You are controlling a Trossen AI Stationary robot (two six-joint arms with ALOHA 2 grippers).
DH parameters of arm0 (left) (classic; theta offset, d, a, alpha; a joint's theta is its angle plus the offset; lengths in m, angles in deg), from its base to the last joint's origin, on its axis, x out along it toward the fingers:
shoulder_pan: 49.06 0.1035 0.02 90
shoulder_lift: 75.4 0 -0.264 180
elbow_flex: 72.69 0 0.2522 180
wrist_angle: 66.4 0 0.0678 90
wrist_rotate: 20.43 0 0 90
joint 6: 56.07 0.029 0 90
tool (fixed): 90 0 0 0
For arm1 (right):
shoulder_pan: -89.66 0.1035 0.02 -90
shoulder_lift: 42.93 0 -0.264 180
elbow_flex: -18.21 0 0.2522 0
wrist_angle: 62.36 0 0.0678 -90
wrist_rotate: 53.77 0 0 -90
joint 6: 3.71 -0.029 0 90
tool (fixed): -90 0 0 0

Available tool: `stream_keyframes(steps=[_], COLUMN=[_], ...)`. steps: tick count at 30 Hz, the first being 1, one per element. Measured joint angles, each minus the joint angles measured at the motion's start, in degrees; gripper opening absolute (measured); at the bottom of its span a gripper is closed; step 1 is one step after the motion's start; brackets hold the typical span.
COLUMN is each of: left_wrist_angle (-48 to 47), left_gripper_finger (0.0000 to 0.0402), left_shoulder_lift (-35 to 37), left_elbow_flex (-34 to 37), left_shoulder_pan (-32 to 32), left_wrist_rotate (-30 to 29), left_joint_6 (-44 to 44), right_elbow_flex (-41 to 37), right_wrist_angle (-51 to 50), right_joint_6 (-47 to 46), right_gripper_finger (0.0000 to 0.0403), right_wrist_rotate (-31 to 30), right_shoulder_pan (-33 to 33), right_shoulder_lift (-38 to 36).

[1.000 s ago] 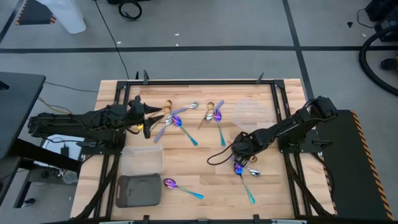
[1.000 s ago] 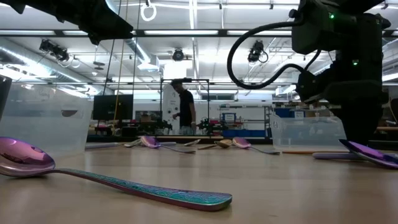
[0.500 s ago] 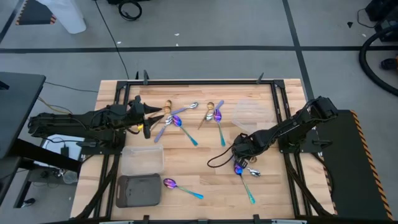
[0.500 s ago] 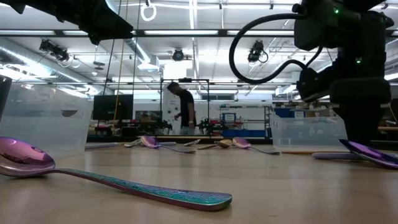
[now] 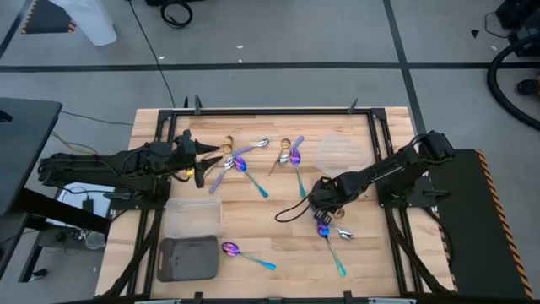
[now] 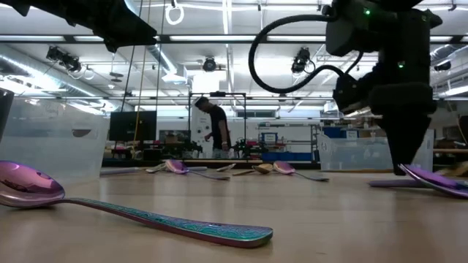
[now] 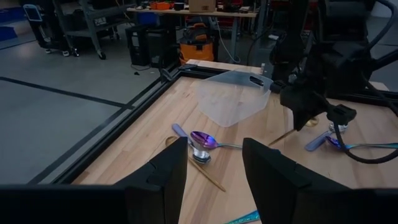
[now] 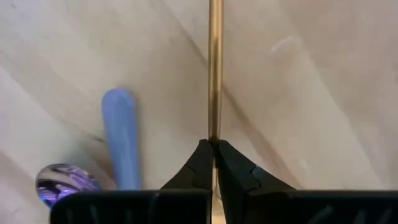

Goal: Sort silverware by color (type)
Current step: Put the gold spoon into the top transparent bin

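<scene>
Several spoons lie in a loose cluster (image 5: 253, 160) at the far middle of the table. More lie by my right gripper (image 5: 321, 201): an iridescent spoon with a teal handle (image 5: 333, 245) and a silver one (image 5: 342, 232). Another iridescent spoon (image 5: 246, 254) lies near the front and fills the low view (image 6: 131, 212). My right gripper points down and is shut on a thin gold utensil (image 8: 215, 74). A lavender handle (image 8: 122, 137) lies on the wood beside it. My left gripper (image 5: 205, 158) waits open at the table's left, above the wood. My right gripper pinches the gold utensil's slim handle (image 8: 214, 134) between its two fingertips (image 8: 200, 158), coming from above. The handle runs out from the fingers, across them. In the left wrist view it slants from the gripper (image 7: 309, 121) down toward the table (image 7: 280, 138).
One clear plastic tray (image 5: 342, 155) sits at the far right, another (image 5: 194, 215) at the near left, with a dark grey tray (image 5: 187, 257) in front of it. A black cable (image 5: 291, 213) loops beside the right gripper. A person stands far behind the table (image 6: 216, 124).
My right gripper has moved a little toward the table's left and far side, and has just shut on the gold utensil. The person in the background has shifted slightly.
</scene>
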Motion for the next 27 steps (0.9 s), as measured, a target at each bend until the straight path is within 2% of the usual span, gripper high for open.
stream_keyframes(steps=[15,27], left_wrist_angle=[0.06,-0.32], left_gripper_finger=[0.0162,0.0162], left_shoulder_lift=[-0.02,-0.02], left_elbow_flex=[0.0,0.0], left_shoulder_pan=[0.0,0.0], left_wrist_rotate=[0.0,0.01], left_joint_6=[0.02,-1.49], right_elbow_flex=[9.84,16.83], right_wrist_angle=[-6.45,-10.13], right_joint_6=[9.67,15.51], right_gripper_finger=[0.0014,0.0014], right_wrist_rotate=[-4.52,-4.37], right_shoulder_pan=[-5.27,-7.7], right_shoulder_lift=[-0.35,-0.39])
